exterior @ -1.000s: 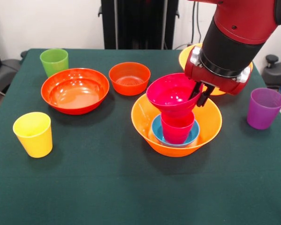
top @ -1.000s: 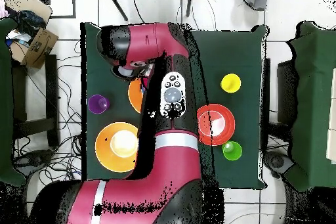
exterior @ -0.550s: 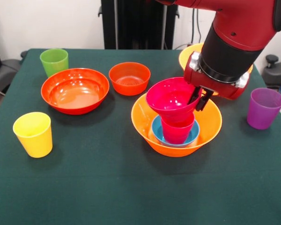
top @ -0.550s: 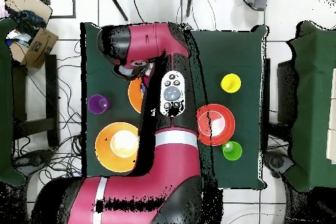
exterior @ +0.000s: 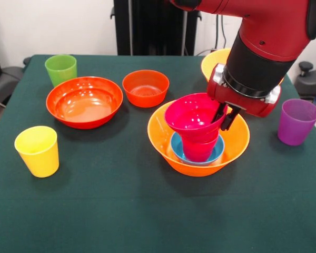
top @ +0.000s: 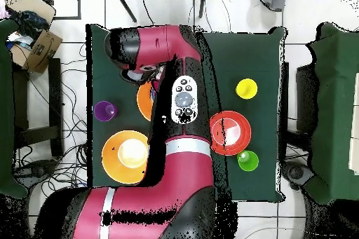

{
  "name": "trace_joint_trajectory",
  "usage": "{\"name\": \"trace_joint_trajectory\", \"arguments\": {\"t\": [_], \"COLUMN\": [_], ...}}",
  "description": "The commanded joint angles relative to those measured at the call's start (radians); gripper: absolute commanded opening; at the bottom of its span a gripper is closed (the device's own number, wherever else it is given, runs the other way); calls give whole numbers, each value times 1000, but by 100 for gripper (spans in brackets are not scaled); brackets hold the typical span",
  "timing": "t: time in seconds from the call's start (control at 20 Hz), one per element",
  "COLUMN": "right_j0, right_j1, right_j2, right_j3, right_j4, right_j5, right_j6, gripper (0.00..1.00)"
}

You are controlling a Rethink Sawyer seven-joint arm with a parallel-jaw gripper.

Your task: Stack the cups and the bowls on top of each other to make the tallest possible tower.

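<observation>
The tower rises from a large orange bowl (exterior: pixel 163 142). Inside it, a blue bowl (exterior: pixel 178 149) holds a crimson-pink cup (exterior: pixel 199 150). A magenta bowl (exterior: pixel 192 113) sits slightly tilted over that cup's mouth. My gripper (exterior: pixel 225 116) is shut on the magenta bowl's right rim, one finger inside and one outside. From overhead, the arm covers the tower and only an edge of the orange bowl (top: pixel 144 99) shows. Loose cups stand apart: green (exterior: pixel 61 69), yellow (exterior: pixel 38 150) and purple (exterior: pixel 297 121).
A wide red-orange bowl (exterior: pixel 84 101) and a small red-orange bowl (exterior: pixel 145 87) lie left of the tower. A second large orange bowl (exterior: pixel 213 60) sits behind the arm, seen from overhead as orange bowl (top: pixel 125 155). The purple cup (top: pixel 104 111) stands close to the wrist.
The gripper has come down with the magenta bowl, which now sits lower over the crimson-pink cup. Nothing else on the table has moved.
</observation>
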Motion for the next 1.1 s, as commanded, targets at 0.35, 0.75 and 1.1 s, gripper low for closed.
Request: {"name": "trace_joint_trajectory", "arguments": {"t": [0.35, 0.75, 1.1], "right_j0": [4, 5, -3], "right_j1": [49, 53, 60], "right_j2": [90, 87, 98], "right_j3": [-19, -15, -17], "right_j4": [-79, -81, -58], "right_j5": [-71, -78, -28], "right_j6": [-215, -211, -210], "gripper": [0, 0, 0]}}
